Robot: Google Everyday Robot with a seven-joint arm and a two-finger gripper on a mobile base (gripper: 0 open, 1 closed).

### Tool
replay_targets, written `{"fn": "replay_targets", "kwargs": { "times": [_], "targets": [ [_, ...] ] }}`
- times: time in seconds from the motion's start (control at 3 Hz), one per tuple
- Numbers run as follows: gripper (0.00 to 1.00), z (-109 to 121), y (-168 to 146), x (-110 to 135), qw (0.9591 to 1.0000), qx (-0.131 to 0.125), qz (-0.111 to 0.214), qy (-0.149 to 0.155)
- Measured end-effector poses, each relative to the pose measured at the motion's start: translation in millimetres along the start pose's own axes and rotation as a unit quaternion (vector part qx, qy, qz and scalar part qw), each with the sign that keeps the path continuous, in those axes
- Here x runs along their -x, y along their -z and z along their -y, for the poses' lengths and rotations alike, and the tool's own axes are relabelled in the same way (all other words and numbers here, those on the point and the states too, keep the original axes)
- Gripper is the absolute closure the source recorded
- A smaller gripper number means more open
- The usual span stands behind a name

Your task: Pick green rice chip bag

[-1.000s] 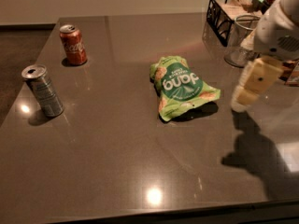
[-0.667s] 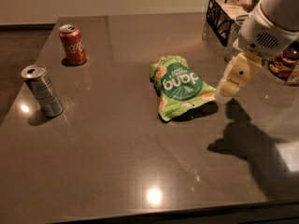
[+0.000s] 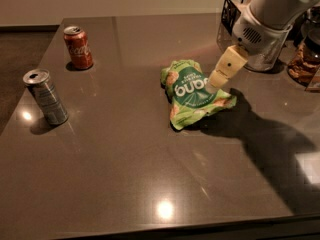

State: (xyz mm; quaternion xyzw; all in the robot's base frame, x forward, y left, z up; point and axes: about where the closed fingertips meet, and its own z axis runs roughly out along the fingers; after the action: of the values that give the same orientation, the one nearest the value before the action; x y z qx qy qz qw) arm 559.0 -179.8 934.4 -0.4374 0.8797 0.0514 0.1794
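Observation:
The green rice chip bag (image 3: 192,93) lies flat on the dark table (image 3: 125,174), right of the middle; it is crinkled light green with a dark-green round panel and white lettering. My gripper (image 3: 220,78) hangs on the white arm that comes in from the upper right. Its cream fingers (image 3: 226,67) point down and to the left, and their tips are over the bag's right edge. The tips overlap the bag in the camera view, so contact cannot be told.
A red cola can (image 3: 78,47) stands at the back left. A silver can (image 3: 46,97) stands near the left edge. A black wire basket (image 3: 231,14) and a glass jar (image 3: 304,59) stand at the back right. The arm's shadow falls right of the bag.
The arm has swung left and forward. The gripper has moved from the bag's right side, well apart from it, to over its right edge. The bag and the cans have not moved.

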Motion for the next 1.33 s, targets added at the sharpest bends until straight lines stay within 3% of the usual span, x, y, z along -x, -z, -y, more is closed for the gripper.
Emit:
{"fn": "replay_targets", "kwargs": {
  "times": [0.33,0.67,1.33],
  "targets": [
    [0.00,12.2,-19.6,5.8,0.9991,0.002,0.000,-0.042],
    [0.00,10.1,-41.3,11.8,0.9980,0.014,-0.004,-0.062],
    [0.00,-4.9,-76.3,21.1,0.9963,0.043,-0.013,-0.073]
  ]
}}
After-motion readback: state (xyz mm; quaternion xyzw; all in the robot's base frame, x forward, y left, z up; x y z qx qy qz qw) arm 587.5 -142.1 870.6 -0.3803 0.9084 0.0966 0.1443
